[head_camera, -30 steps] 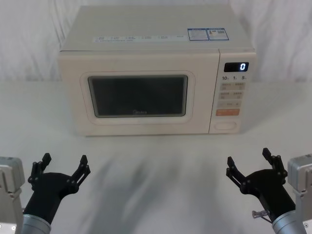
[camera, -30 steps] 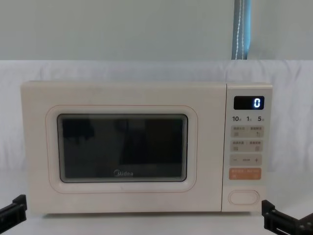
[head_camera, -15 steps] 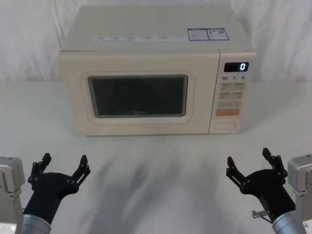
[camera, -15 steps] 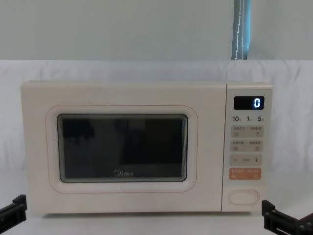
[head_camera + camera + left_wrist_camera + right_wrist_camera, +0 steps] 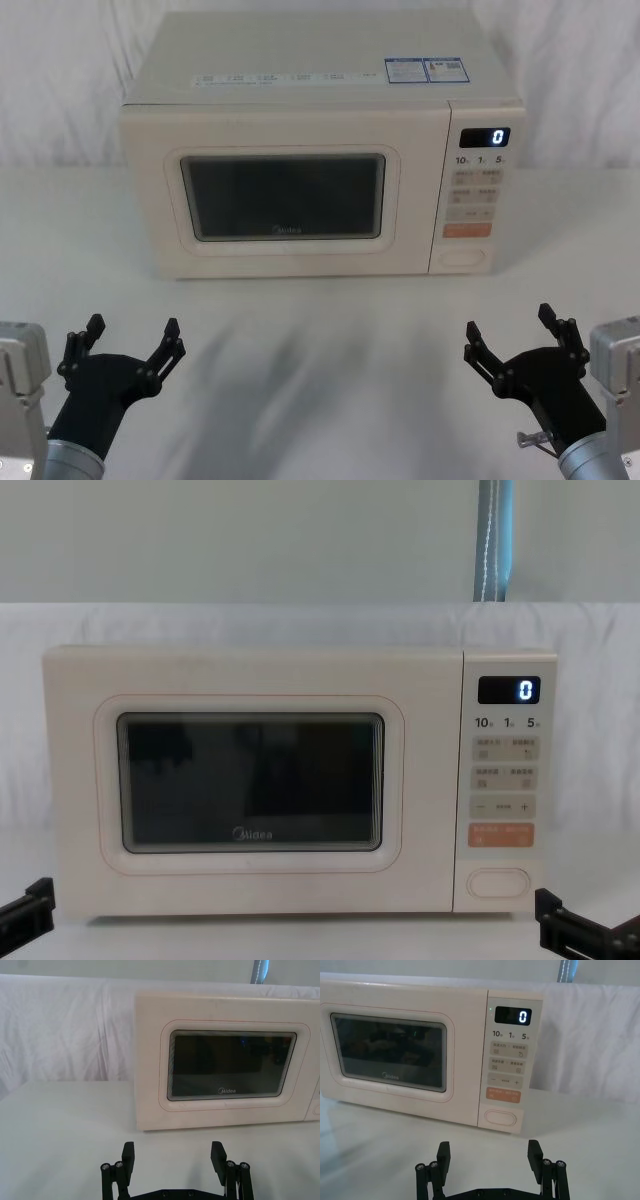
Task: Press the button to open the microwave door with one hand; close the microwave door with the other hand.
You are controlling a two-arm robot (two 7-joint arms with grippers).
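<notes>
A cream microwave stands at the back of the white table, its door point(image 5: 285, 190) point(image 5: 250, 780) point(image 5: 230, 1067) point(image 5: 390, 1050) shut, dark window facing me. The plain oval button point(image 5: 463, 257) point(image 5: 498, 882) point(image 5: 501, 1117) sits at the foot of the control panel, under the orange key. My left gripper point(image 5: 130, 340) point(image 5: 172, 1157) hovers open near the table's front left, well short of the door. My right gripper point(image 5: 512, 333) point(image 5: 489, 1156) hangs open at the front right, roughly in line with the button and far from it.
The display point(image 5: 485, 137) reads 0. White cloth drapes behind the microwave. Open tabletop lies between both grippers and the microwave front. A blue-grey strap point(image 5: 495, 540) hangs on the wall behind.
</notes>
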